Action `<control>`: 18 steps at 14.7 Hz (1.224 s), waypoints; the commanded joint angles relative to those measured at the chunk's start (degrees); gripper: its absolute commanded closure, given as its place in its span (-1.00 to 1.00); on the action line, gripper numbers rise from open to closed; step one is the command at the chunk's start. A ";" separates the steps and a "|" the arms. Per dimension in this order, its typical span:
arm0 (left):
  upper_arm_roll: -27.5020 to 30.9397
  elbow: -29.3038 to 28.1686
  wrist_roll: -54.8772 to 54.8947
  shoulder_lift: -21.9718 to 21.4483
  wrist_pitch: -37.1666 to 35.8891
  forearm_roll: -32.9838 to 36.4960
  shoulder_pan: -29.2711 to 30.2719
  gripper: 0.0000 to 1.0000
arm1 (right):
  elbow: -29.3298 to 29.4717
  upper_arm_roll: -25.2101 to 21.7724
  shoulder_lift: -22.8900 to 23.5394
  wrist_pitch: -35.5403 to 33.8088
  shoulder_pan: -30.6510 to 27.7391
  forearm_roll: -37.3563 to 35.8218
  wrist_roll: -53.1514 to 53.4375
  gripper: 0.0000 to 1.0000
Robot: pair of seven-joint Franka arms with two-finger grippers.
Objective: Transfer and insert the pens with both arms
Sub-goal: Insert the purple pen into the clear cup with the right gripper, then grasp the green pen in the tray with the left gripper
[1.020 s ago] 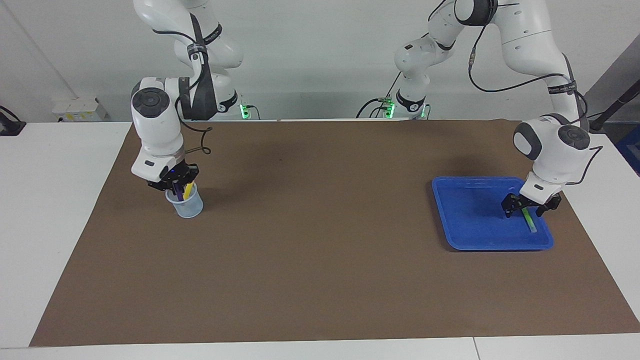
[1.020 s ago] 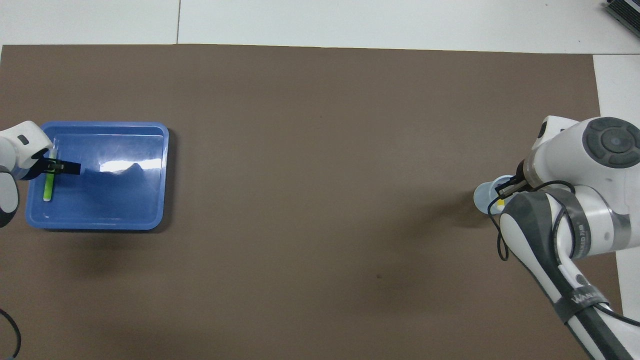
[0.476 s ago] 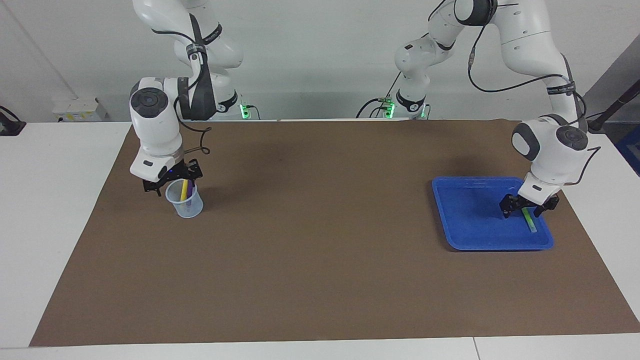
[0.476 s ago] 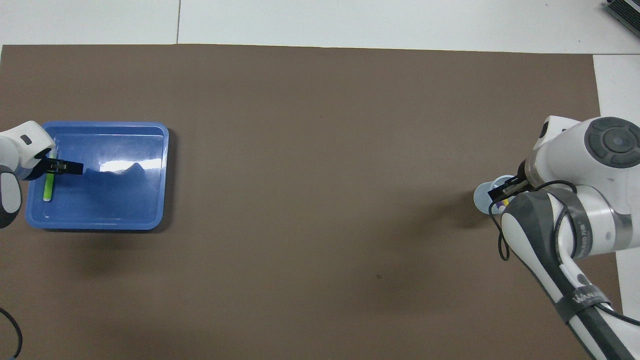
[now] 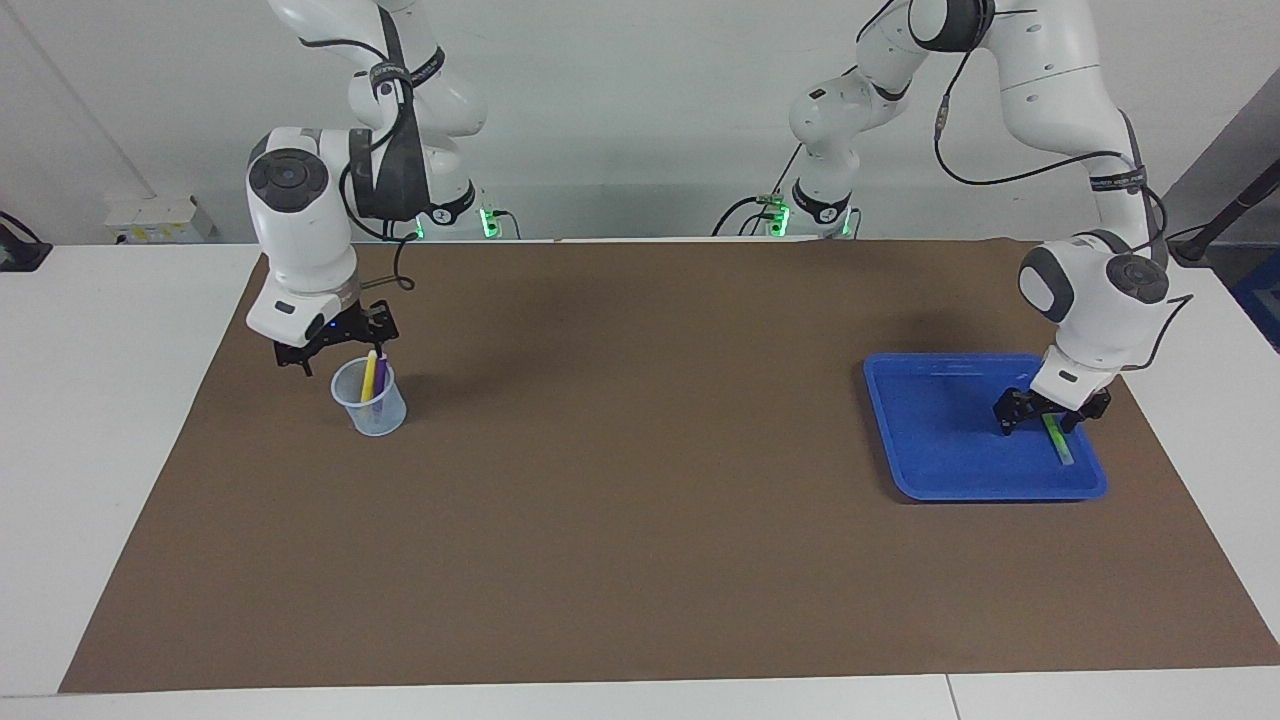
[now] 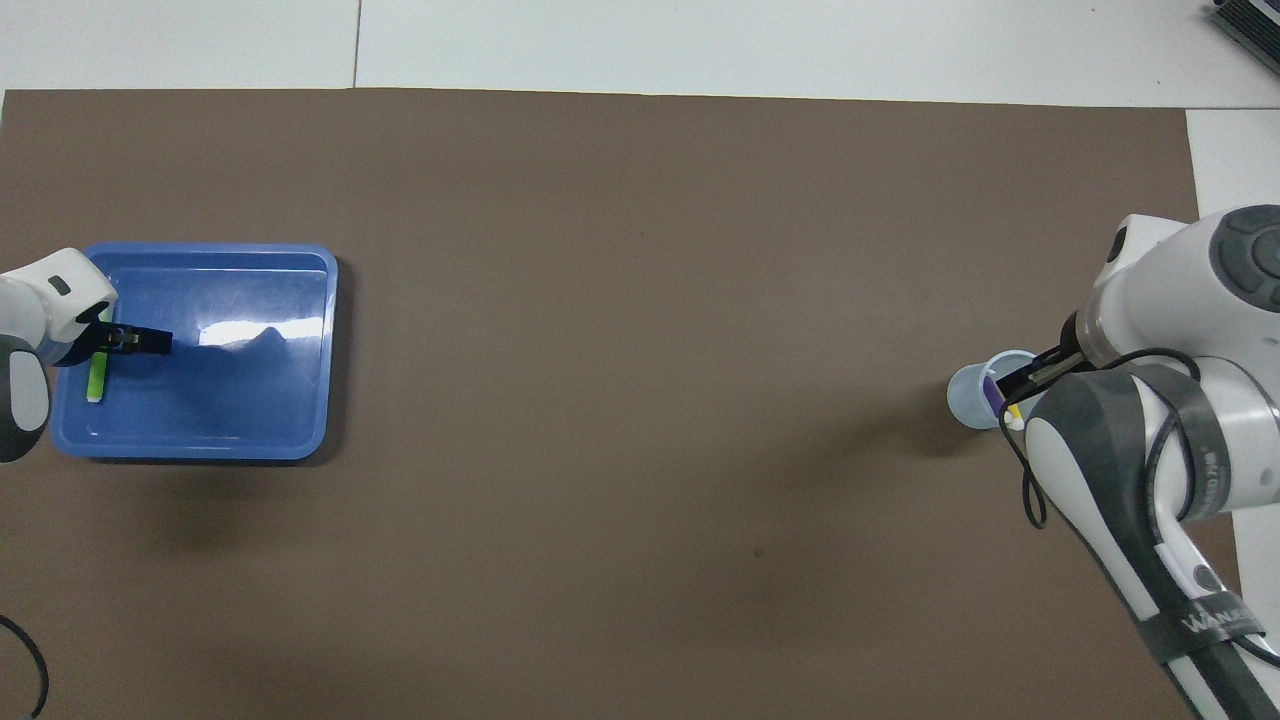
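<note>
Pens: yellow pen (image 5: 369, 375) and purple pen (image 5: 380, 378) stand in cup (image 5: 372, 412); right gripper (image 5: 331, 350) wide above it. Left gripper (image 5: 1043, 411) wide, straddling green pen (image 5: 1057, 441) in blue tray (image 5: 935, 435) for pickup.

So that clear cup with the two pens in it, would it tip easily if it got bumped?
Probably yes. The clear plastic cup looks thin and light, and the yellow pen and purple pen lean above its rim, raising the weight. Its base seems narrower than its mouth, so a nudge near the rim could topple it.
</note>
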 commanded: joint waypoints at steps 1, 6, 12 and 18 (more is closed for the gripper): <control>-0.20 -0.99 -0.71 -0.26 1.60 0.72 0.60 -1.00 | 0.96 0.53 -1.70 -2.98 -0.04 2.31 -0.87 -1.00; -0.11 -1.43 -0.62 -0.17 2.48 0.72 0.87 -1.00 | 7.46 1.23 -2.14 -10.54 0.76 10.05 -0.70 -1.00; -0.11 -3.01 -0.97 0.09 4.58 0.72 1.83 -1.00 | 9.84 1.41 -2.32 -11.95 0.76 20.68 -0.17 -1.00; -0.11 -3.89 -1.15 0.53 5.82 0.72 1.92 -0.88 | 10.46 2.11 -2.49 -12.57 0.93 26.23 -0.08 -1.00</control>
